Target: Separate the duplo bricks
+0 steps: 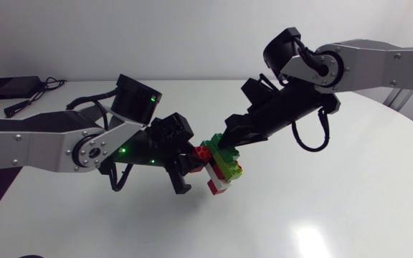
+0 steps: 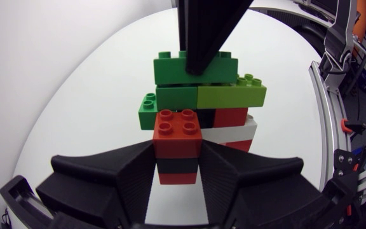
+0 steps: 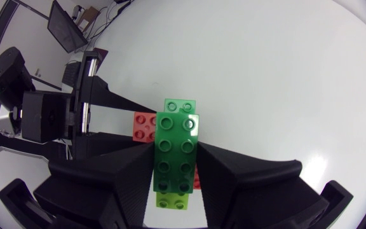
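Note:
A stack of duplo bricks (image 1: pixel 219 166), green, lime, red and white, hangs above the white table between my two arms. My left gripper (image 1: pixel 190 162) is shut on the red brick (image 2: pixel 178 132) at the stack's near end, one finger on each side. My right gripper (image 1: pixel 224 145) comes from the other side and is shut on the dark green brick (image 3: pixel 175 151) on top. In the left wrist view the right gripper's fingers (image 2: pixel 205 32) clamp that green brick (image 2: pixel 196 69). A lime brick (image 2: pixel 232 95) and a white brick (image 2: pixel 234 134) sit further along the stack.
The white table (image 1: pixel 321 208) spreads below the bricks. A black box with cables (image 1: pixel 9 87) lies at the far left corner. My left arm (image 1: pixel 41 140) and right arm (image 1: pixel 364 64) span the table from each side.

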Robot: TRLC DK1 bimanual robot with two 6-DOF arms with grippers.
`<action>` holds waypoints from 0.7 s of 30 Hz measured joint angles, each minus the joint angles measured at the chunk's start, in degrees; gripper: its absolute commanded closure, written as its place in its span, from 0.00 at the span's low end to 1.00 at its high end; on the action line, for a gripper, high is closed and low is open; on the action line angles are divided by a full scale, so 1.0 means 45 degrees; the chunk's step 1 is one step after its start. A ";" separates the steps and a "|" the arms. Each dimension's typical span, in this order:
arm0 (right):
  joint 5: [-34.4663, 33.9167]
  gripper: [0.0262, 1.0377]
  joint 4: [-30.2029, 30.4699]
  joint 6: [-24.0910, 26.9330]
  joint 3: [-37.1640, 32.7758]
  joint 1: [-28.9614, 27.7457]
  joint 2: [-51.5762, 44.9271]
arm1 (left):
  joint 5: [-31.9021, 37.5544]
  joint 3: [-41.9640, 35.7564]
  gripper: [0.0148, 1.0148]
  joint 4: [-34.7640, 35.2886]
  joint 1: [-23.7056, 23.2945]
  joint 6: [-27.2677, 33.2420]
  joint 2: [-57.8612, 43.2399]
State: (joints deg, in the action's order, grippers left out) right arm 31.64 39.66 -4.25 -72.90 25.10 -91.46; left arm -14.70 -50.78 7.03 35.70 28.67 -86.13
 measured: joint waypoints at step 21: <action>-0.4007 0.68 -0.0957 0.0981 0.0389 -0.1996 0.0578 | 0.0044 0.0403 0.70 -0.0087 0.0010 0.0010 0.0583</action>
State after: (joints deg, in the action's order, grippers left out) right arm 13.61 35.35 0.16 -71.16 16.12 -88.86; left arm -14.50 -48.97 6.63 35.75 28.71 -83.50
